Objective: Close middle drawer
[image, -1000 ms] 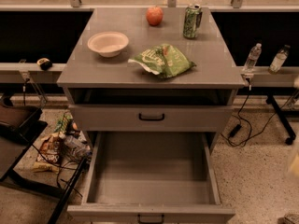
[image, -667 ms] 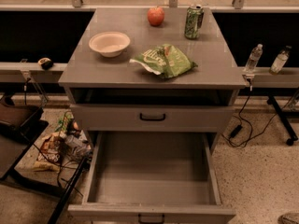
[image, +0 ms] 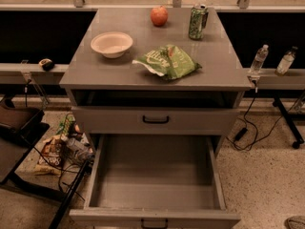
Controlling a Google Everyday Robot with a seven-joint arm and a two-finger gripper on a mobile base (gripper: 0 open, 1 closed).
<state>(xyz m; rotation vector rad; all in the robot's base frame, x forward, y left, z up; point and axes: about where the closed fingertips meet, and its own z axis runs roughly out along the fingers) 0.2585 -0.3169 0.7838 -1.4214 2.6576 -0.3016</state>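
Observation:
The middle drawer (image: 155, 180) is a deep grey metal box, pulled far out of the cabinet toward the camera and empty inside. Its flat front (image: 119, 218) runs along the bottom edge of the view, with a small black loop handle (image: 154, 222) at its centre, partly cut off. Above it, another drawer front (image: 105, 120) with a black handle (image: 156, 119) is pushed in. My gripper is not in view.
On the cabinet top (image: 95, 68) are a white bowl (image: 111, 44), a red apple (image: 159, 15), a green can (image: 196, 21) and a green chip bag (image: 166, 61). Clutter and cables (image: 57, 151) lie on the floor at left. A rounded grey shape (image: 295, 222) sits at the bottom right corner.
The drawer stays open. A dark shape at the right edge has stayed in place. The view has shifted slightly.

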